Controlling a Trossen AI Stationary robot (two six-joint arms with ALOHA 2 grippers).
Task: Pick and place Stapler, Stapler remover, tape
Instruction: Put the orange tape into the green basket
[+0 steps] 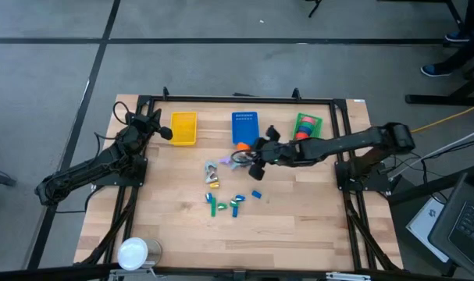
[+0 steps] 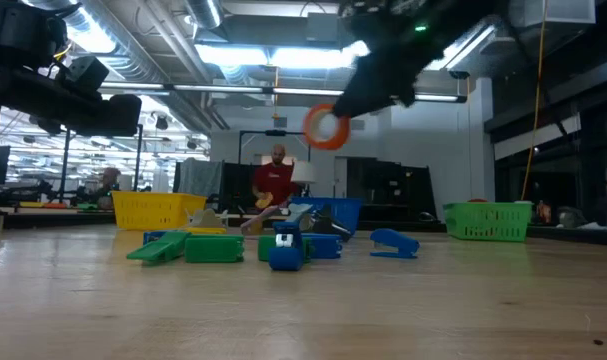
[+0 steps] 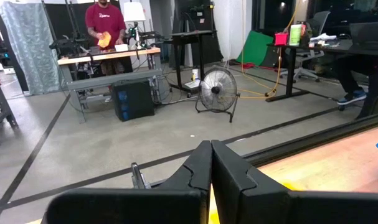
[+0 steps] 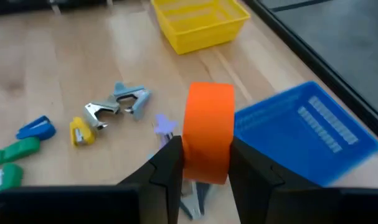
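Overhead, the wooden counter [image 1: 299, 218] is carrying three bins along its far edge: a yellow bin [image 1: 183, 129] toward the left, a blue bin [image 1: 245, 127] at the middle and a green bin [image 1: 306, 126] toward the right, the green one already holding red and orange rolls. The right arm is reaching in from the right edge, its right claw [image 1: 254, 155] hanging above the counter just in front of the blue bin. That claw is pinching an orange tape roll [image 4: 208, 132] on edge, one finger pressing on each flat side, and the low view is showing the roll [image 2: 326, 128] lifted well clear of the surface. The left arm is waiting at the left edge, its left claw [image 1: 163, 132] sitting fully closed on nothing just beside the yellow bin, the two fingers [image 3: 198, 171] touching along their length. Near the counter's middle a loose scatter is lying: green staplers [image 4: 13, 151], a blue stapler [image 4: 36, 129], a metal-jawed staple remover [image 4: 117, 102] and a small yellow stapler [image 4: 81, 132], all close together. A white-topped can [image 1: 133, 254] is sitting apart at the near left corner. Beyond the counter, a person in a red shirt [image 3: 105, 18] is standing at a bench.
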